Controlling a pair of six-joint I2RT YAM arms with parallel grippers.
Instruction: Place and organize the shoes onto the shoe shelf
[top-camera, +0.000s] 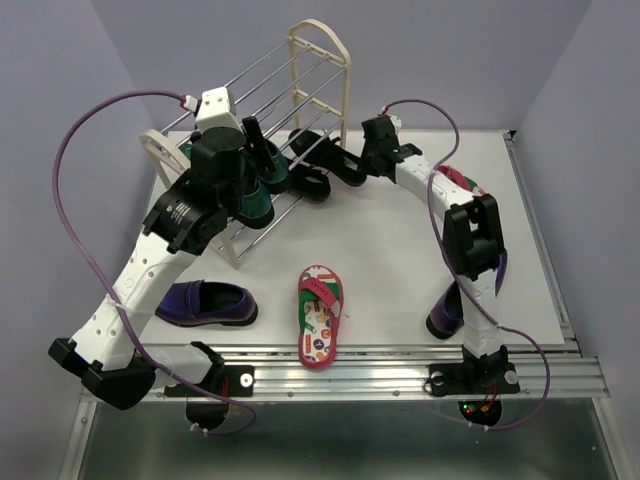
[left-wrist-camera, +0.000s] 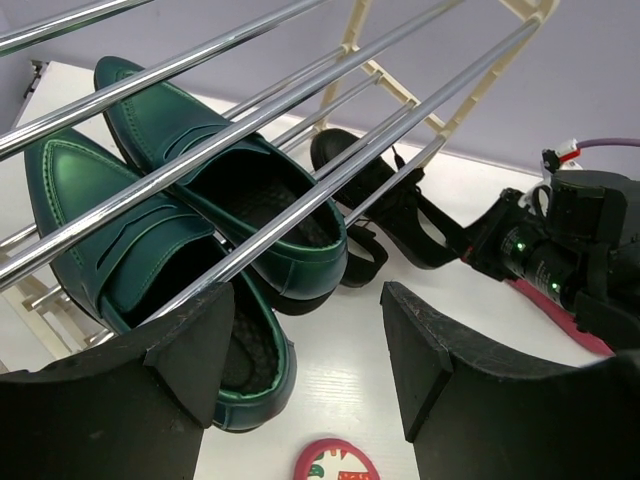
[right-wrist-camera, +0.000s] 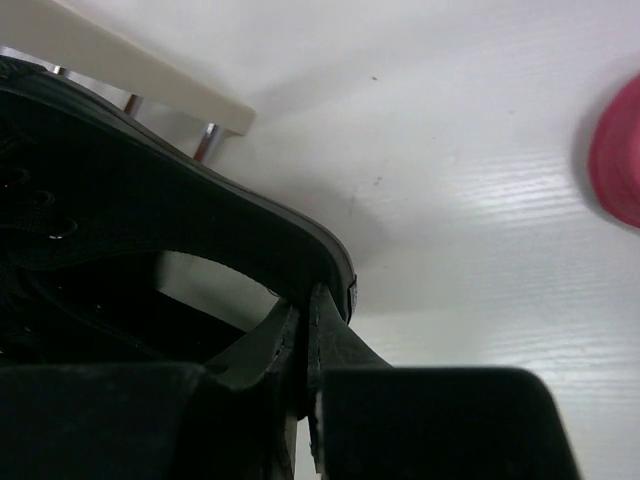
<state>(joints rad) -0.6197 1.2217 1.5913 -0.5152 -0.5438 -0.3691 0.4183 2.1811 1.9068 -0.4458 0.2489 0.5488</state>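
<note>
The shoe shelf (top-camera: 318, 60) stands at the back, its rods (left-wrist-camera: 300, 110) crossing over two dark green shoes (left-wrist-camera: 150, 250) on its lowest tier. My left gripper (left-wrist-camera: 305, 365) hangs open and empty just in front of them, near the heel of the left one. My right gripper (right-wrist-camera: 305, 315) is shut on the rim of a black strappy shoe (right-wrist-camera: 150, 230) at the shelf's right end (top-camera: 318, 185). A red flip-flop (top-camera: 320, 315) and a purple loafer (top-camera: 205, 303) lie near the front edge.
A second purple loafer (top-camera: 445, 312) lies partly hidden behind the right arm. Another red flip-flop (top-camera: 460, 180) lies at the right, behind that arm's elbow. The shelf's cream foot (right-wrist-camera: 130, 70) is close to the held shoe. Purple cables loop above both arms.
</note>
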